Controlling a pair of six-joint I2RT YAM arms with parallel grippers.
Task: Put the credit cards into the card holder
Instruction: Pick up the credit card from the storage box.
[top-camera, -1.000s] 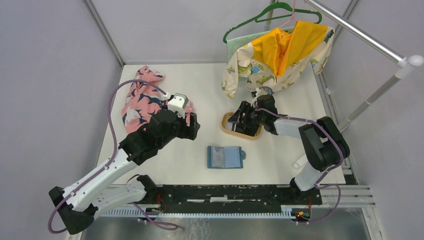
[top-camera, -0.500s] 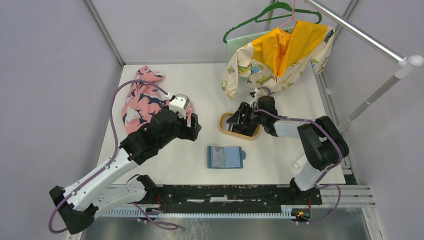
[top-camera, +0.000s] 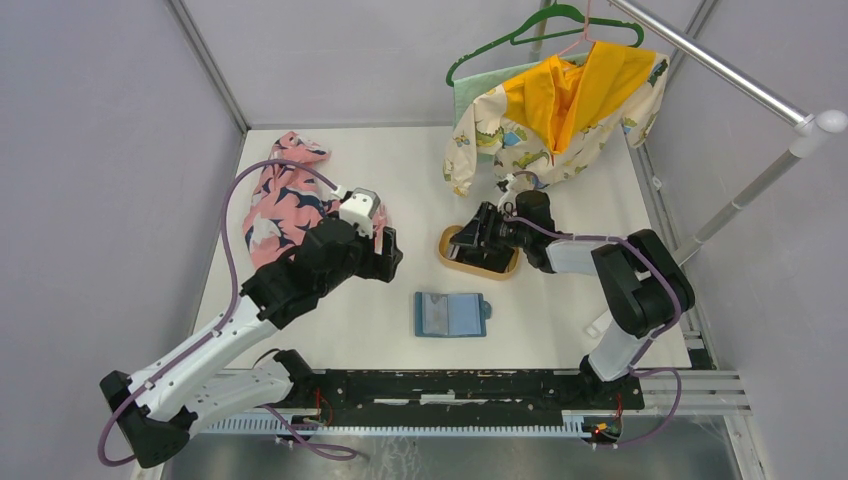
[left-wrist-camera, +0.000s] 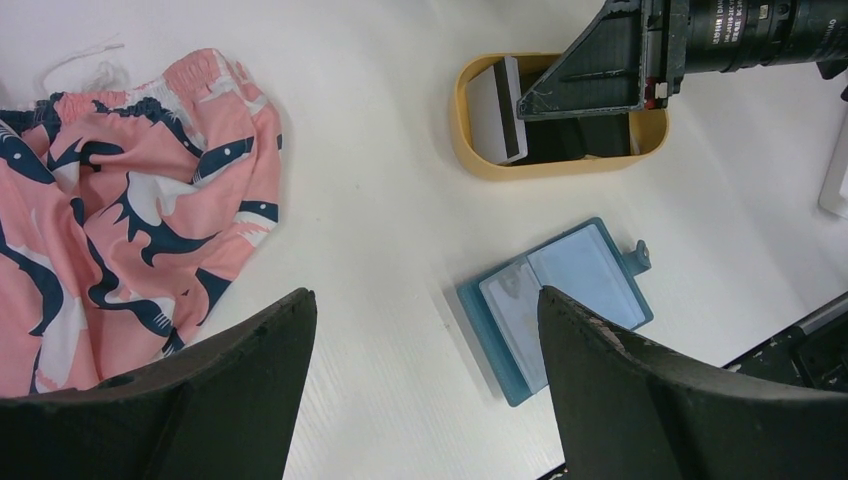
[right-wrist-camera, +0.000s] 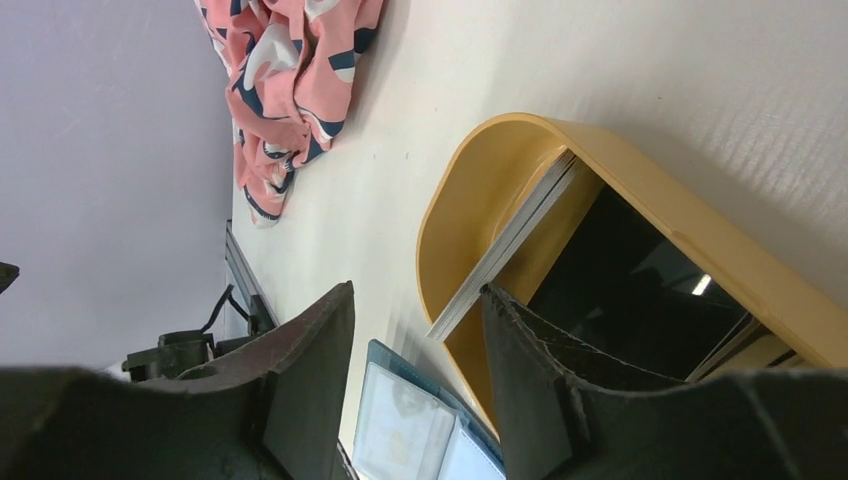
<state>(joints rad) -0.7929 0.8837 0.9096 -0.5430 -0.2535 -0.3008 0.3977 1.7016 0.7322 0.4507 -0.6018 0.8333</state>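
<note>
The teal card holder (top-camera: 450, 314) lies open on the table, also in the left wrist view (left-wrist-camera: 555, 300) and the right wrist view (right-wrist-camera: 410, 420). The tan oval tray (top-camera: 447, 258) holds the credit cards: a pale card with a black stripe (left-wrist-camera: 497, 110) leans on edge at its left end, and dark cards (left-wrist-camera: 580, 140) lie flat. My right gripper (top-camera: 464, 240) hangs low over the tray, open (right-wrist-camera: 415, 310), with the pale card's (right-wrist-camera: 510, 245) lower corner between its fingers. My left gripper (top-camera: 390, 252) is open and empty (left-wrist-camera: 425, 300), left of the tray.
A pink patterned cloth (top-camera: 285, 200) lies at the back left. A dinosaur-print garment (top-camera: 555, 110) hangs on a hanger at the back right. A metal rack pole (top-camera: 740, 90) runs along the right side.
My right gripper has shifted a little to the left over the tray, and the tray has slid slightly left with it. The left arm has barely moved.
</note>
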